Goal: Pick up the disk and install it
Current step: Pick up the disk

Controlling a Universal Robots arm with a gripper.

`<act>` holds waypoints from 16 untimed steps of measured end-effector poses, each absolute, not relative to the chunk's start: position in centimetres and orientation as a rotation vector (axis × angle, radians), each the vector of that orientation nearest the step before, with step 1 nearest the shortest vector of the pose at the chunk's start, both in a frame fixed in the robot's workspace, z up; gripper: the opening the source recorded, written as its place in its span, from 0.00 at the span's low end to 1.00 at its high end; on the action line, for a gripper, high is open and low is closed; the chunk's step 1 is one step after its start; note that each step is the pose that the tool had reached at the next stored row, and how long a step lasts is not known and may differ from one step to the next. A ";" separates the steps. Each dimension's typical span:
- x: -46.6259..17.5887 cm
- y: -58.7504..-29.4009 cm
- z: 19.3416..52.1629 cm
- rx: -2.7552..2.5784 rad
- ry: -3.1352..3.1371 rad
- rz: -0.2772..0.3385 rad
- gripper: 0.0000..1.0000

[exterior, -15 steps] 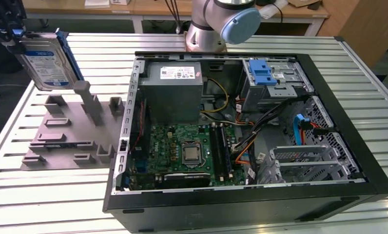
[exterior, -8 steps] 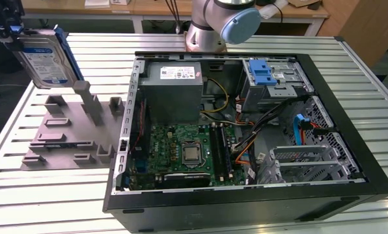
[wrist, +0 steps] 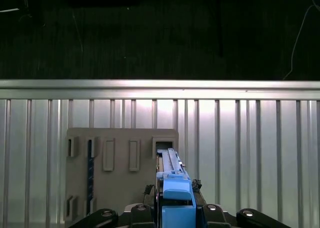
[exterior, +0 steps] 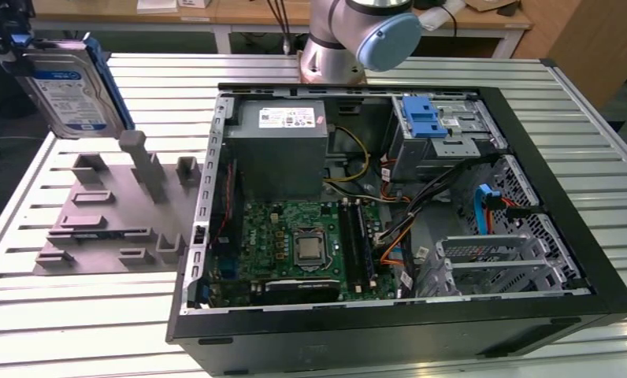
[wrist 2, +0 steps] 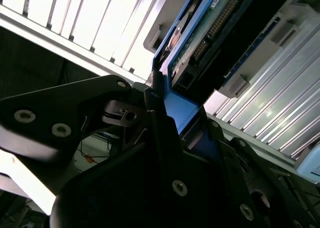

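Fingers clamped on disk, over grey fixture

place: robotics lab | cues: slatted aluminium table, opened computer case, robot arm, wooden benches

Slatted aluminium bench carrying an open black metal computer case. Inside, a green circuit board; at its 12 o'clock, a grey power-supply box; at 2 o'clock, a blue plastic latch. At the case's 9 o'clock, a grey moulded fixture plate.
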State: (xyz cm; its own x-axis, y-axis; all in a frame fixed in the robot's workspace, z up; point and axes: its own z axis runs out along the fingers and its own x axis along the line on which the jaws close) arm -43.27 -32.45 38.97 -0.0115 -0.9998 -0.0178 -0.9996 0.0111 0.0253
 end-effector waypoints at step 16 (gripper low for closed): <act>-43.3 -32.5 40.0 2.205 -2.230 -0.049 0.36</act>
State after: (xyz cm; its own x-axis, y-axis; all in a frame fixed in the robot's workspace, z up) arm -43.28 -32.45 40.02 -0.0115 -0.9998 -0.0181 -0.9996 0.0111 0.0257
